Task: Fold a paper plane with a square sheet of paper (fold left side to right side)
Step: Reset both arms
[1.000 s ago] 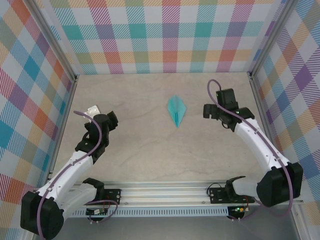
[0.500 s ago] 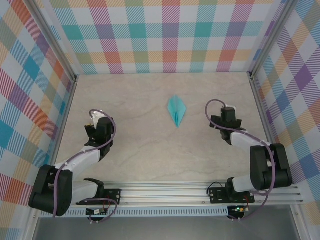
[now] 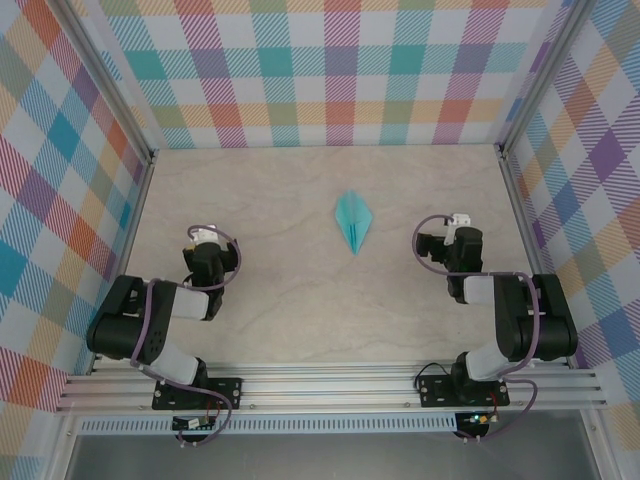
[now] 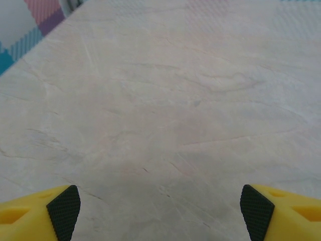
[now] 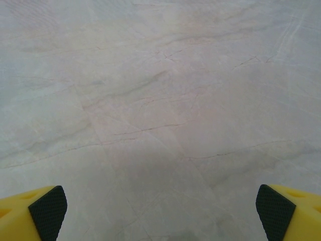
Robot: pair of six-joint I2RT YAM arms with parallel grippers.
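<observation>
The paper plane (image 3: 352, 221) lies flat on the table, a narrow turquoise kite shape with a centre crease and its sharp tip pointing toward the near edge. My left gripper (image 3: 205, 243) sits low over the table well to its left, jaws open with bare table between the yellow fingers (image 4: 55, 211). My right gripper (image 3: 453, 231) sits to the plane's right, apart from it. In the right wrist view the right gripper (image 5: 160, 213) is wide open over bare table. The left gripper (image 4: 160, 213) holds nothing either.
The pale marbled table (image 3: 300, 300) is walled by checked panels at the back (image 3: 330, 70) and on both sides. An aluminium rail (image 3: 330, 385) carrying the arm bases runs along the near edge. Both arms are folded back close to their bases.
Both arms have drawn back toward their bases and folded up, bringing the grippers nearer and lower. The paper plane has not moved. Both grippers stayed open.
</observation>
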